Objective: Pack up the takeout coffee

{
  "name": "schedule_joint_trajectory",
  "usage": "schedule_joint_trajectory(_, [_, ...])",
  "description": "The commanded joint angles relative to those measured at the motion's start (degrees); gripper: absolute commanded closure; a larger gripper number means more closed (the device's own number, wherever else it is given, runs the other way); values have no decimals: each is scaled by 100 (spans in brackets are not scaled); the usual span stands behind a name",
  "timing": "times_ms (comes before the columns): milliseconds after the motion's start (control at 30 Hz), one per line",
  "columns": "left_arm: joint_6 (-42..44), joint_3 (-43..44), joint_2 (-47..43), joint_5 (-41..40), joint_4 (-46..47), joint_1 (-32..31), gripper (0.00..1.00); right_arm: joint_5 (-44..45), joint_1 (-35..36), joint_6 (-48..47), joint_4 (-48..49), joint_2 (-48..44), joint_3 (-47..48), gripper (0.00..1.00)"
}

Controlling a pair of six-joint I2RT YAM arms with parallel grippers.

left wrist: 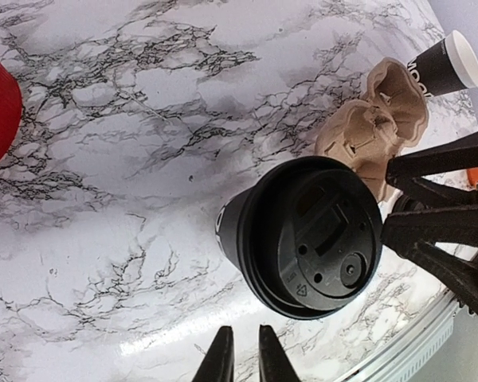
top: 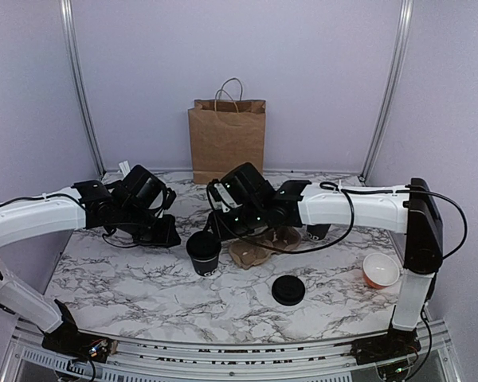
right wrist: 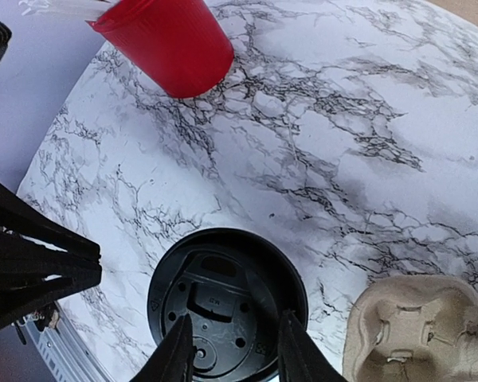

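The takeout coffee [top: 204, 253] is a black cup with a black lid on it, standing upright on the marble table at the middle. It also shows in the left wrist view [left wrist: 315, 235] and in the right wrist view [right wrist: 227, 302]. My right gripper [top: 215, 225] hovers just above its far side. In the right wrist view this gripper [right wrist: 237, 350] is open, with its fingers over the lid and not touching it. My left gripper [top: 166, 232] is to the left of the cup. Its fingers [left wrist: 223, 358] are close together and hold nothing.
A brown paper bag [top: 227, 139] stands at the back. A cardboard cup carrier [top: 255, 251] lies right of the cup. A loose black lid [top: 288, 290], an orange bowl [top: 381, 270], a white-rimmed cup [left wrist: 450, 64] and a red cup [right wrist: 167, 40] are also on the table.
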Motion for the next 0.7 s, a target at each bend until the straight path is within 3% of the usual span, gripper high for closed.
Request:
schedule_joint_trajectory(0, [111, 112, -238, 284, 114, 94, 87, -803, -197, 28, 694, -452, -397, 68])
schedule_joint_trajectory(100, [72, 84, -263, 646, 394, 218, 87, -2014, -392, 305, 1654, -595, -979, 85])
schedule_joint_trajectory(267, [-4, 47, -254, 909, 615, 370, 88, -3167, -455, 943, 2920, -499, -1363, 100])
schedule_joint_trajectory(433, [-84, -44, -337, 926, 643, 551, 89, -3867, -461, 1653, 4209, -247, -1456, 100])
schedule_joint_trajectory(667, [-109, -172, -534, 876, 558, 895, 89, -4011, -509, 1878, 4224, 393, -1485, 100])
